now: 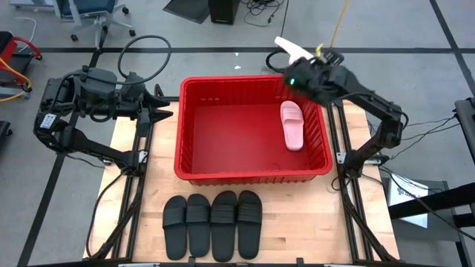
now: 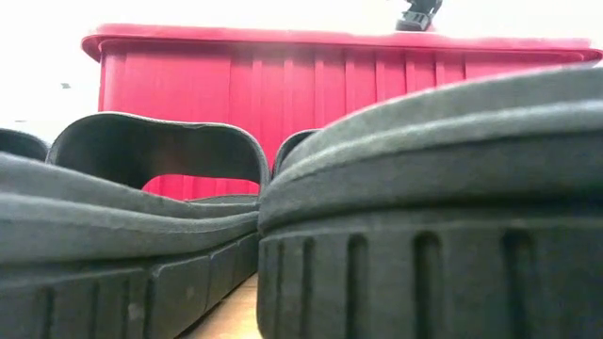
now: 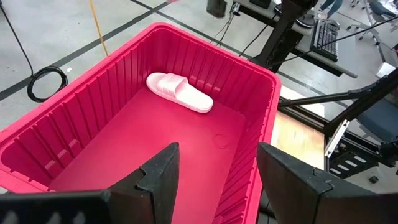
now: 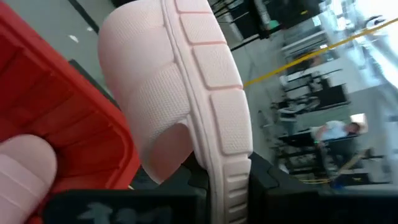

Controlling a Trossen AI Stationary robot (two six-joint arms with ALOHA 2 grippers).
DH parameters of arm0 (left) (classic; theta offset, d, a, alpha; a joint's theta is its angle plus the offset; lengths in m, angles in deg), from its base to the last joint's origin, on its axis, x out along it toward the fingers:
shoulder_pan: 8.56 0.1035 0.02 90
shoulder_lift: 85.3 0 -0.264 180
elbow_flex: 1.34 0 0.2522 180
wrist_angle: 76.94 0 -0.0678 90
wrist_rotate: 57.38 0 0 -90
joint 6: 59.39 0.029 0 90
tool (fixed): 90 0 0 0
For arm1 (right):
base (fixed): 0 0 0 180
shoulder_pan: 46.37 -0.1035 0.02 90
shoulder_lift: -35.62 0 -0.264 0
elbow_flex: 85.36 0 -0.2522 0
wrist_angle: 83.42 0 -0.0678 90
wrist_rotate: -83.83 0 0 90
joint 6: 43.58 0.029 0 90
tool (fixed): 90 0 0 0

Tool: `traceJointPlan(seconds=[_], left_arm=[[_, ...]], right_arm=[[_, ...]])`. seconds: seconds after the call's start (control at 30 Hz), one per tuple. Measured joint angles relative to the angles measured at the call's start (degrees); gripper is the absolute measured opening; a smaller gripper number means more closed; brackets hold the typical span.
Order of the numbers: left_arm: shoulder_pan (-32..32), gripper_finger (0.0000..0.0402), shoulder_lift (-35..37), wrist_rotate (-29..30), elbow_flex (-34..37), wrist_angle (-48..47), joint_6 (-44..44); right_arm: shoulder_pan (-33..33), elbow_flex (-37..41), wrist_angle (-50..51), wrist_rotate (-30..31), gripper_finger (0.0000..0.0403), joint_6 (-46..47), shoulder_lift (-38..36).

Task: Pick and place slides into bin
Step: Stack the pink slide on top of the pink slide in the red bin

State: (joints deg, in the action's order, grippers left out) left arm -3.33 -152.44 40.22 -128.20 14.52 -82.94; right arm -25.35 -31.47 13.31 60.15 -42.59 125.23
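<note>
The red bin [image 1: 194, 126] stands mid-table. One pale pink slide [image 1: 292, 124] lies flat on its floor at the right, and also shows in the left wrist view [image 3: 179, 92]. My right gripper [image 1: 298, 67] is above the bin's far right corner, shut on the second pink slide [image 1: 291, 49]. Four black slides [image 1: 211, 222] lie side by side on the table near its front edge, and fill the low view [image 2: 433, 188]. My left gripper [image 1: 162, 104] is open and empty by the bin's left wall, pointing over it [image 3: 214, 168]. My right gripper pinches the pink slide's sole [image 4: 219, 163] between its two fingers, one finger [image 4: 264, 177] on each face of the sole, near one end. The slide sticks out past the fingertips toward the table's far edge. It is lifted clear, over the bin's far rim [image 4: 93, 118].
The bin's thick rim [image 2: 283, 40] and sloping walls stand well above the table. Bare wooden table [image 1: 364, 185] shows to the right of the bin and beside the black slides. Frame rails run along both sides of the table.
</note>
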Motion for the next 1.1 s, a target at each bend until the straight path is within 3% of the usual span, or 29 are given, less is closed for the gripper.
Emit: traceJointPlan(seconds=[0.17, 0.37, 0.6, 0.9, 1.1], left_arm=[[0.00, 0.0207, 0.01, 0.00, 0.00, -0.02, -0.97], [0.00, 0.0207, 0.01, 0.04, 0.00, 0.00, -0.96], [0.00, 0.0207, 0.01, 0.09, 0.00, -0.01, -0.96], [0.00, 0.0207, 0.00, 2.08, -0.01, -0.01, -0.51], [0.00, 0.0207, 0.00, 2.56, 0.00, 0.00, -0.11]], right_arm=[[-5.58, 6.27, 7.17, 3.76, 0.0028, 10.40, -0.11], [-11.09, 16.37, 7.06, 5.57, 0.0028, 14.32, -0.24], [-12.09, 25.28, 7.07, 5.32, 0.0028, 21.51, -0.24], [-12.15, 26.23, 7.01, 2.59, 0.0028, 25.12, -0.26], [-12.26, 20.91, 7.07, 0.41, 0.0027, 22.78, -0.24]])
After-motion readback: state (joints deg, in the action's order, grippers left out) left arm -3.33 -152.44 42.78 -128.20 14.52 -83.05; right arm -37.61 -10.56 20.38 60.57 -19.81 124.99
